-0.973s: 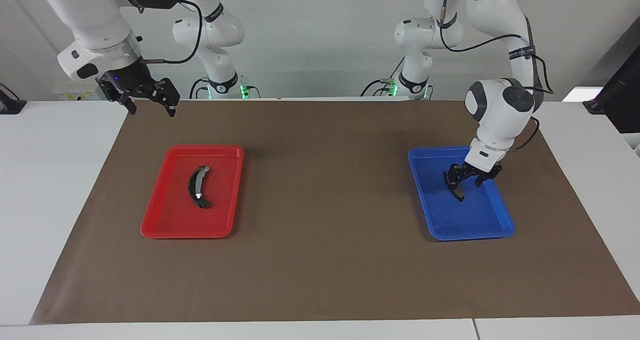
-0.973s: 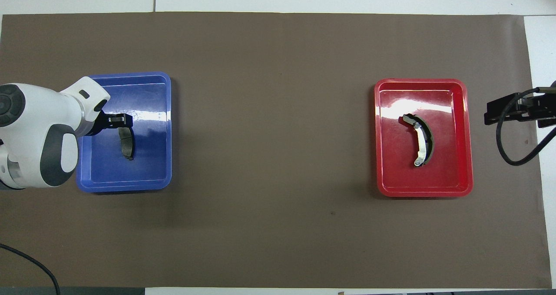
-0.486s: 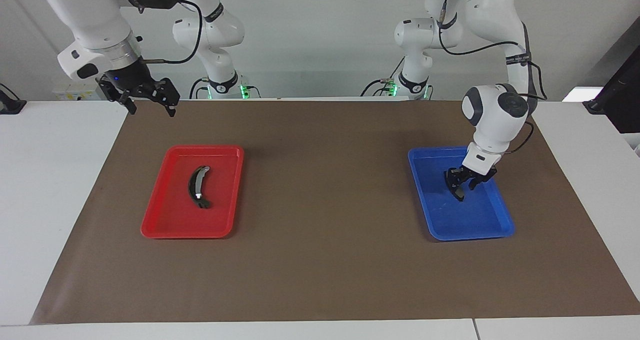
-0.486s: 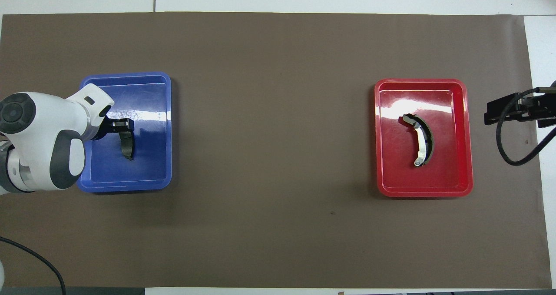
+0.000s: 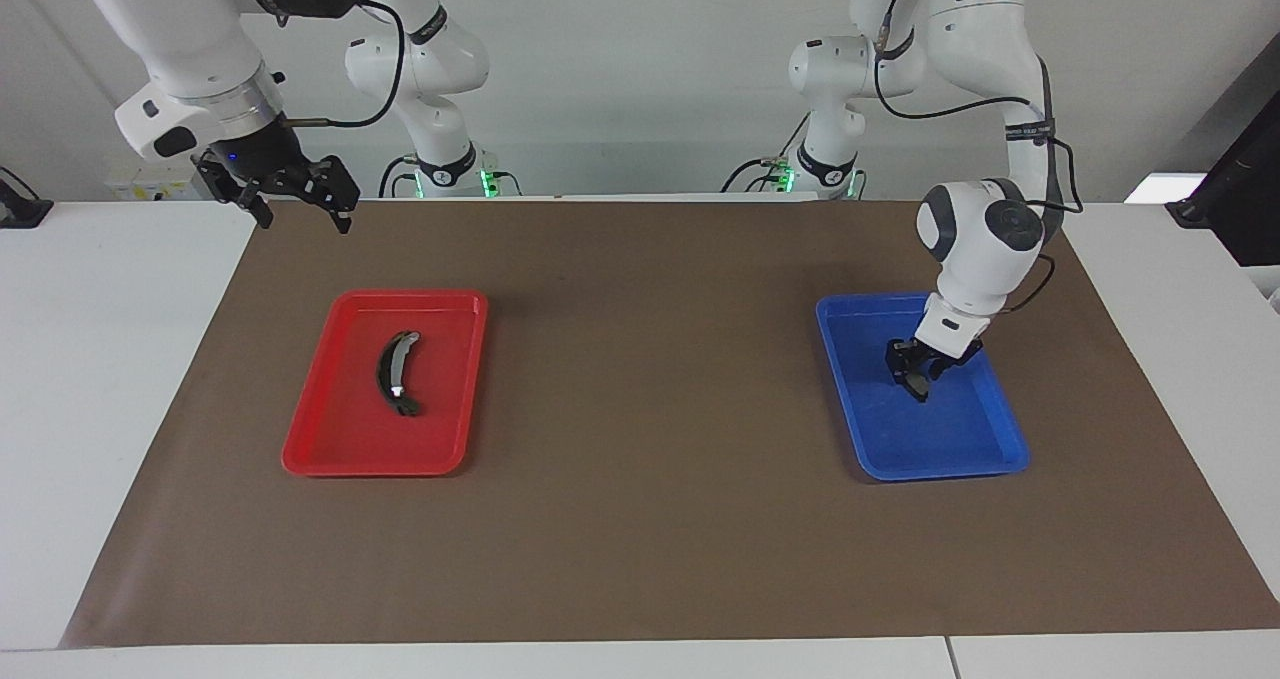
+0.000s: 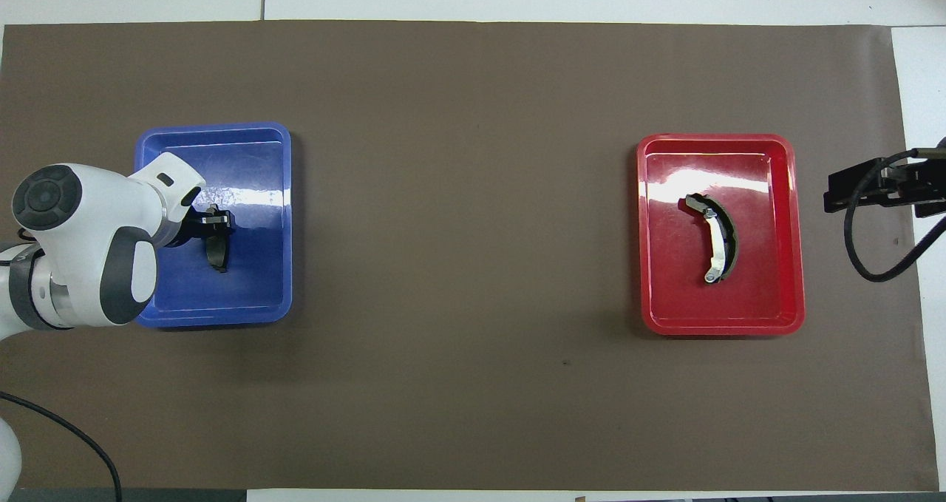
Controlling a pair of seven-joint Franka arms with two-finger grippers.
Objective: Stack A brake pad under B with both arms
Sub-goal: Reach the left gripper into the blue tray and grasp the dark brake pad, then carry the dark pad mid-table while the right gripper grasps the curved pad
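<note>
Overhead view: curved dark-grey A brake pad (image 6: 216, 251)

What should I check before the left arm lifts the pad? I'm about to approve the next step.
1. Left claw down at A brake pad in the blue tray: ok.
2. Claw shut firmly on the pad: cannot tell.
3. B lying free in the red tray: ok.
4. Right claw waiting over the mat's edge, away from B: ok.
5. Mat between trays unobstructed: ok.
</note>
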